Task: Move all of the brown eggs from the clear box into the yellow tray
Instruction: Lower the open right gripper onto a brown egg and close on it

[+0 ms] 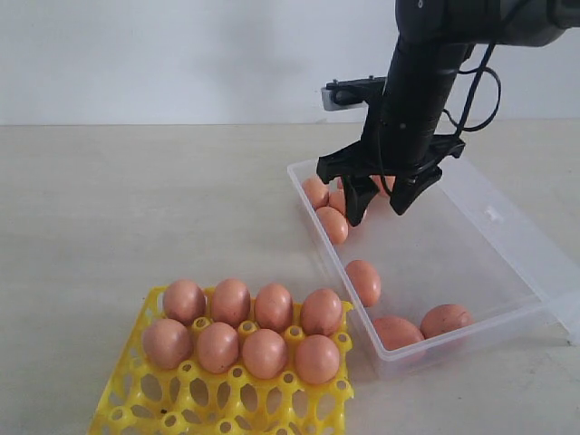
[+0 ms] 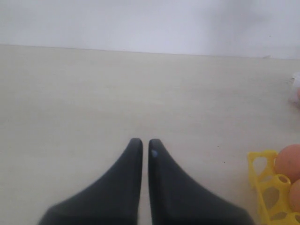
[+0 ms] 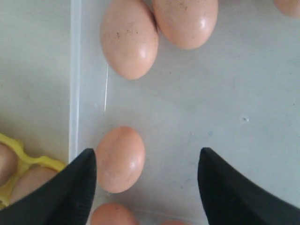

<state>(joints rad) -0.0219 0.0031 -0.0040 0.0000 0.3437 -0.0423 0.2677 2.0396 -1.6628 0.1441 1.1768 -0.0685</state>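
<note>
The yellow tray [image 1: 136, 399] lies at the front left with several brown eggs [image 1: 265, 352] in its cells. The clear box [image 1: 507, 237] on the right holds more brown eggs: a cluster in the far left corner [image 1: 333, 224], one by the left wall [image 1: 363, 281], and two at the near end [image 1: 445, 319]. My right gripper [image 1: 378, 210] hangs open above the box. In the right wrist view the gripper [image 3: 147, 152] straddles bare box floor, with one egg [image 3: 120, 159] just inside one finger. My left gripper [image 2: 144, 142] is shut on nothing over bare table.
The box's hinged lid [image 1: 544, 245] lies flat to the right of the box. The box's left wall [image 3: 75, 93] runs between the eggs and the tray [image 3: 23, 164]. A tray corner [image 2: 262, 183] with an egg [image 2: 289, 161] shows beside the left gripper.
</note>
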